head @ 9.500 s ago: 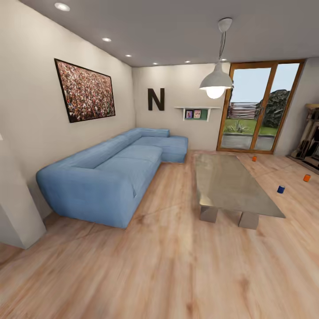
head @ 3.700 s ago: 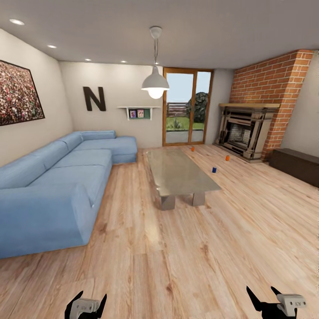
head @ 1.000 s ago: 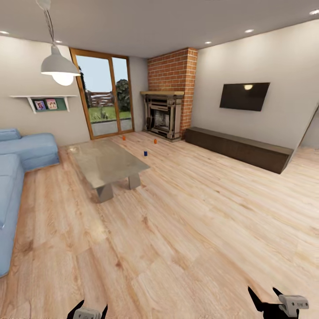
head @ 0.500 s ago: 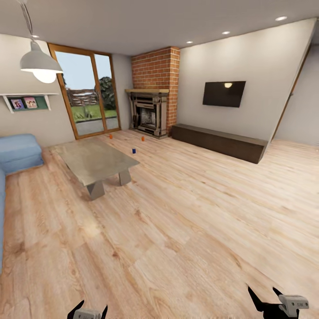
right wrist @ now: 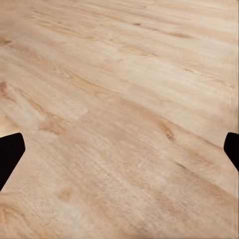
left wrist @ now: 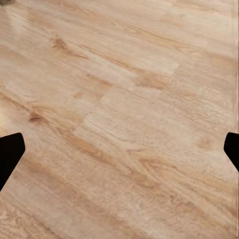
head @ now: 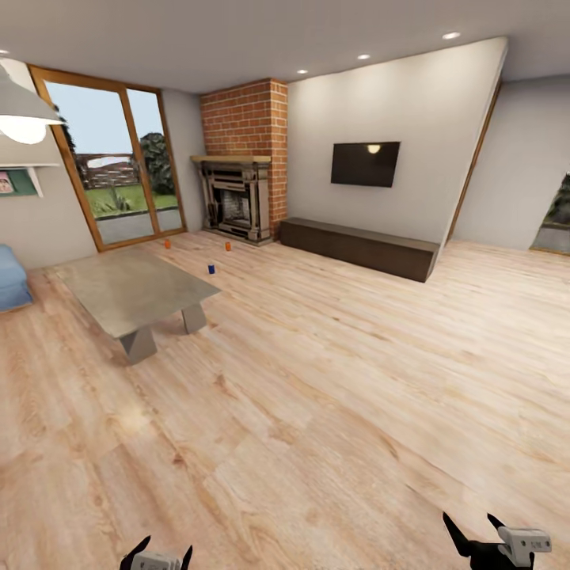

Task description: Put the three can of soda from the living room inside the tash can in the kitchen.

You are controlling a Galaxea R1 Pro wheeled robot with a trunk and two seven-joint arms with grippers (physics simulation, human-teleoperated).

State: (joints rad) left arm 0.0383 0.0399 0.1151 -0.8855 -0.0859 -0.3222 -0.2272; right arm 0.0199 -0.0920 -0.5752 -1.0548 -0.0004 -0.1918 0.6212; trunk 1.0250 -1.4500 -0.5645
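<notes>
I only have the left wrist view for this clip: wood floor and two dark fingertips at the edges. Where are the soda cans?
Observer: All three stand on the floor past the low table, toward the fireplace: blue can nearest, one orange can behind it, another orange can by the glass doors.
Operator: Is either gripper holding anything?
Observer: No. The left gripper and right gripper are both open and empty, low over bare floor.
Operator: Anything blocking the way to the cans?
Observer: Open floor runs to the right of the table up to the blue can.
</notes>
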